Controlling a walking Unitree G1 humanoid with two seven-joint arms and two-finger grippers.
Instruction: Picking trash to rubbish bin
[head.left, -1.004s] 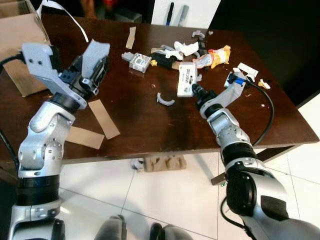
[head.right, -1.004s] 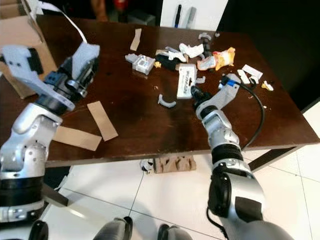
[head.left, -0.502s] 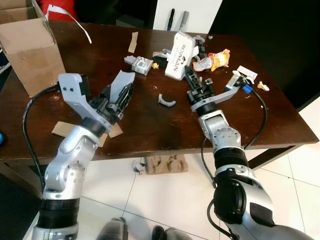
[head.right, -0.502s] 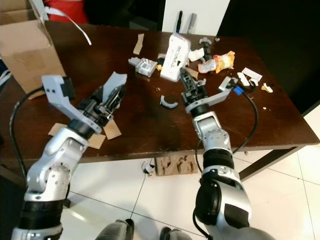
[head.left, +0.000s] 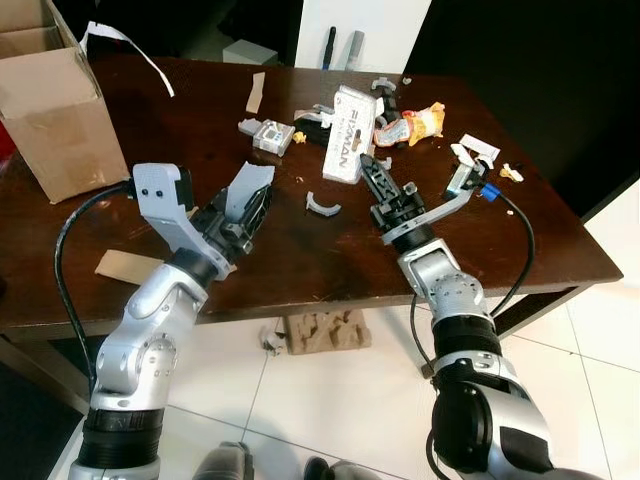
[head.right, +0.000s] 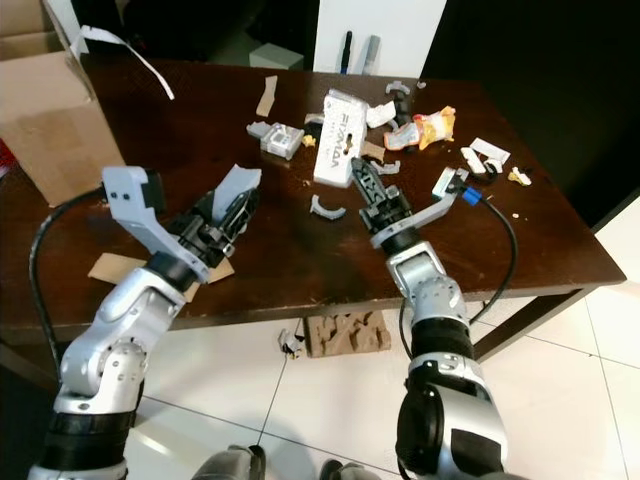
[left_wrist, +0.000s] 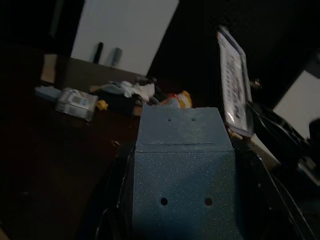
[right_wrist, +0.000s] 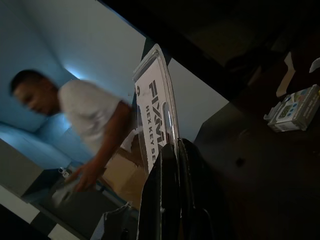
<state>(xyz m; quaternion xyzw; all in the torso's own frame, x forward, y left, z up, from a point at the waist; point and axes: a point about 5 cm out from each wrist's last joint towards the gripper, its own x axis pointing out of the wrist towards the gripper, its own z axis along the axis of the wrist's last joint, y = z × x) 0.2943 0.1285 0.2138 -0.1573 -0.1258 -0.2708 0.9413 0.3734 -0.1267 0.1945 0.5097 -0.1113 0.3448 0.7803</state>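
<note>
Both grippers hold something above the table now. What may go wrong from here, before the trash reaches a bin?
1. The right gripper pinches the white package only by its lower edge, so the tall package may swing or slip out.
2. The left gripper holds a grey plastic piece that sticks out past the fingers; it could catch on the cardboard box.
3. A person is nearby.

Both arms raised forward, left pincer (head.left: 248, 206) and right pincer (head.left: 372, 176) clamped (each loaded)
</note>
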